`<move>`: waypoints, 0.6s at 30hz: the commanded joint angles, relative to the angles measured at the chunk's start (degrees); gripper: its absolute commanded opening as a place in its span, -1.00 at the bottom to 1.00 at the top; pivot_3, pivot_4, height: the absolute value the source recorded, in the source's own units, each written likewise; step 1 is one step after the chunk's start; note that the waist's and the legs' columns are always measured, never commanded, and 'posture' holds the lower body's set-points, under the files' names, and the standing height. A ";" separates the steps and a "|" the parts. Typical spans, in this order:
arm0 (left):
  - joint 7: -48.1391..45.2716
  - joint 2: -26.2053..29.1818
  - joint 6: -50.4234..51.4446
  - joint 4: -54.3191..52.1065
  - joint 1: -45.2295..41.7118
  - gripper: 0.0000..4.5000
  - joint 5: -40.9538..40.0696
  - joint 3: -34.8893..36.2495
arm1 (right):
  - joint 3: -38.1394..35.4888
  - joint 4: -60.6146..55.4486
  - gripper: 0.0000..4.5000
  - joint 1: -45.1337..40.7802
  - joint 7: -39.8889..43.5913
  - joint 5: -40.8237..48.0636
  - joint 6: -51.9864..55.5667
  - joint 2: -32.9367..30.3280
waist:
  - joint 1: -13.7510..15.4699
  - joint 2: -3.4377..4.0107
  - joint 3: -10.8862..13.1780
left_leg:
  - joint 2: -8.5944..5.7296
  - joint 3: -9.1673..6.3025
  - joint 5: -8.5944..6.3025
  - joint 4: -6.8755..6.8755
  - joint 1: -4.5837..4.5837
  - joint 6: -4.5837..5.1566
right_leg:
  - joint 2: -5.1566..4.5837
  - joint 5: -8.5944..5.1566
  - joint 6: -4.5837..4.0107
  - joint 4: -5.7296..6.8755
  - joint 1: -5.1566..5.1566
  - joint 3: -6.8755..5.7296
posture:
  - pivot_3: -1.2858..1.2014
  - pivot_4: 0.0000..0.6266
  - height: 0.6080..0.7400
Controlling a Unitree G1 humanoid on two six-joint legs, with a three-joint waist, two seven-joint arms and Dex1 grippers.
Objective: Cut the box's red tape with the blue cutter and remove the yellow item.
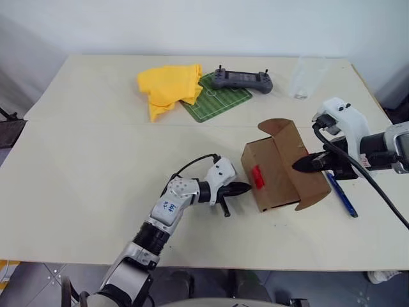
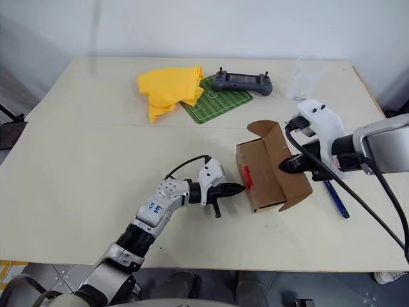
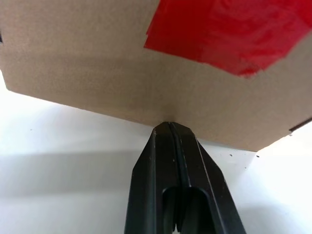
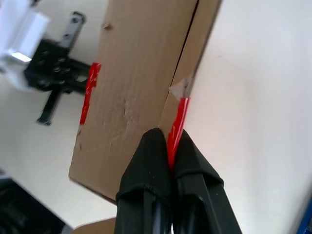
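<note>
Head views: the box [image 1: 281, 167] sits right of centre on the table [image 1: 96, 166], tipped on its side, one flap standing up at the far end, another splayed toward the near right. The red tape [image 1: 257, 176] is on the face turned toward the left gripper [image 1: 241, 188]; jaws pressed together, tips just beside that face, low, near the table. Right gripper [image 1: 304, 164] is at the box's open right side, jaws pinched shut at the flap edge. The blue cutter [image 1: 340, 195] lies flat on the table right of the box, under the right arm, unheld. Far end of table: yellow cloth [image 1: 168, 86], green mat [image 1: 217, 99], grey controller [image 1: 243, 80], clear cup [image 1: 305, 78]. Yellow item not visible; presumably inside the box.

Left wrist view: closed fingertips [image 3: 168, 134] meet the bottom edge of the cardboard face, red tape [image 3: 234, 34] above and to one side. Contact vs. hairline gap: can't tell.

Right wrist view: gives what the head views don't — jaws are nipping a thin red tape strip [image 4: 176, 127] at the flap seam, with a clear tape scrap beside it. Other gripper [image 4: 53, 73] seen past the box.

Handling, est.: box is light, thin card, stiff along folds but flaps bend; will skid on the smooth table unless braced. Best hold is a flap edge or pressing a wall. Tape strip is flimsy and may tear. Cutter is slim, rigid, lies flat: pinch mid-barrel.
</note>
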 commanded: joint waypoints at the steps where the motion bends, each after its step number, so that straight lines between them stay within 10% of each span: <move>1: -1.06 0.57 -1.19 -3.89 0.08 -1.00 -1.03 0.82 | 1.22 -0.93 -0.99 2.83 -0.54 0.05 0.24 1.35 | -0.37 0.00 0.00 | 0.01 -0.02 0.01 0.00 0.00 -0.02 | 0.01 0.00 -0.01 0.02 0.00 0.01 | 0.03 -0.52 1.00; 18: -2.54 6.01 0.30 -5.50 -0.35 -1.00 -1.35 4.26 | -1.02 5.16 -0.99 -1.25 1.71 -21.41 6.42 19.54 | -2.02 -0.54 -0.38 | 0.04 0.05 0.06 0.03 0.20 -0.10 | 0.07 0.04 -0.10 0.27 0.08 -0.04 | 0.03 -0.52 1.00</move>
